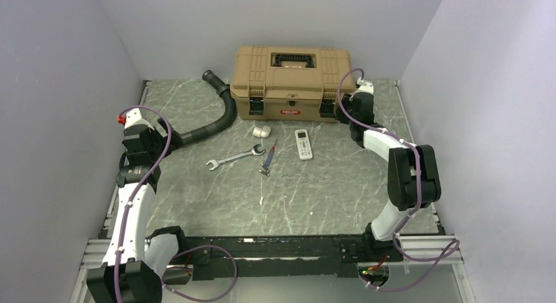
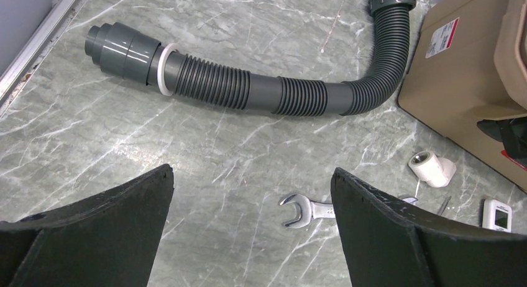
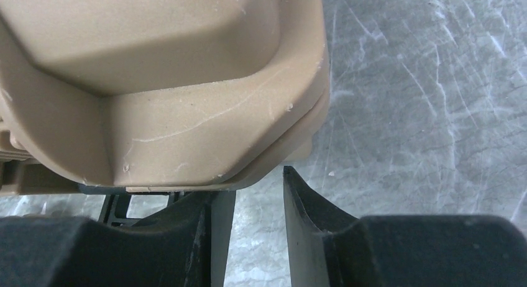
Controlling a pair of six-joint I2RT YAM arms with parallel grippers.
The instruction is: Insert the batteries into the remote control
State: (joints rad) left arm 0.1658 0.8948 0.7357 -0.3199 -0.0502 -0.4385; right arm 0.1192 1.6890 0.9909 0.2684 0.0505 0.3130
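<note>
Because the grey marbled table (image 1: 328, 191) carries everything, the count starts there: one table, then one tan toolbox (image 1: 288, 80) with its lid down and a black handle on top, one dark corrugated hose (image 2: 248, 91), two arms, one wrench (image 1: 233, 157), one slim hand tool (image 1: 269, 159), one remote control (image 1: 303, 144) and one stubby white pipe fitting (image 1: 262, 130). The toolbox fills the space just ahead of the right gripper (image 3: 258, 187), whose fingers stand a narrow way apart at the box's lower corner. Only bare table shows in the gap, so it grasps nothing. The hose curves across the table ahead of the left gripper (image 2: 252, 231), whose jaws are spread wide and released, hovering over the table. The wrench lies just beyond that gripper's right finger (image 2: 422, 237), and the fitting lies farther ahead on the same side. The slim tool rests between the wrench and the remote. The remote lies flat on the table, well off to the right of the left gripper and apart from the right gripper, nearer the toolbox front than the arm bases. It is a slim white rectangle with a dark display window at the end toward the toolbox and rows of small buttons below; the buttons are too small to count.
</note>
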